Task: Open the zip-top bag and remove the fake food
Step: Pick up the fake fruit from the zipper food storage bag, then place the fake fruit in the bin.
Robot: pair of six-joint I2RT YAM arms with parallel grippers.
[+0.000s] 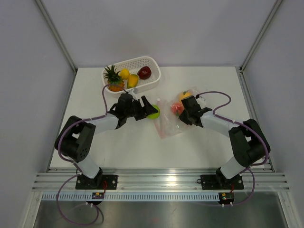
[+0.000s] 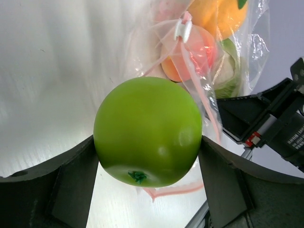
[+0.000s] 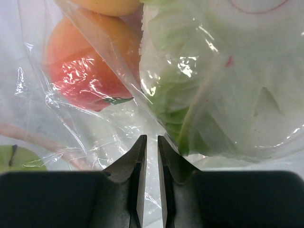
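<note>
My left gripper (image 1: 151,111) is shut on the green apple (image 1: 154,112), held just left of the zip-top bag (image 1: 167,122); in the left wrist view the apple (image 2: 148,130) fills the space between the fingers (image 2: 71,180). The clear bag (image 2: 204,57) with its pink zip strip and white slider (image 2: 183,29) lies just beyond. My right gripper (image 3: 152,140) is shut on a fold of bag plastic (image 3: 95,128). Inside the bag are an orange-red fruit (image 3: 85,66), a white-green cauliflower (image 3: 218,85) and a yellow piece (image 3: 114,4).
A white perforated basket (image 1: 153,62) at the table's back holds a pineapple (image 1: 114,78), two yellow pieces (image 1: 125,73) and a dark red piece (image 1: 144,72). Grey walls stand on three sides. The right arm's gripper body (image 2: 266,123) sits across the bag from the apple.
</note>
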